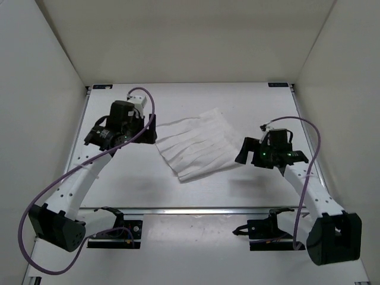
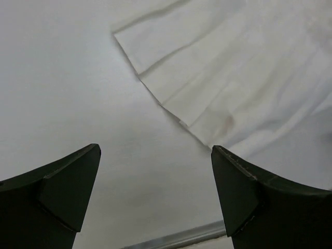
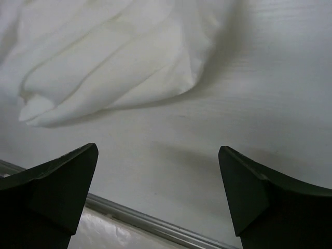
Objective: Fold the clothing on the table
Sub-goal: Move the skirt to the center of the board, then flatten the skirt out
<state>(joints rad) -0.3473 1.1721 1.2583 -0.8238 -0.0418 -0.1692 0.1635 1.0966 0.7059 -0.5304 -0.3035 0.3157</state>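
The left pincer [image 2: 155, 150] stands open, its 2 fingers spread with only bare table [image 1: 130, 178] between them, just off the left hem corner of the clothing [image 1: 199, 145]. The right pincer [image 3: 158, 148] is open too and grips nothing. It sits just beside the clothing's right edge, which bulges up in a soft fold. The clothing, white and pleated, lies spread flat between the 2 pincers, held by neither. A silver rail [image 1: 196, 210] runs along the clothing's near side, well apart from it.
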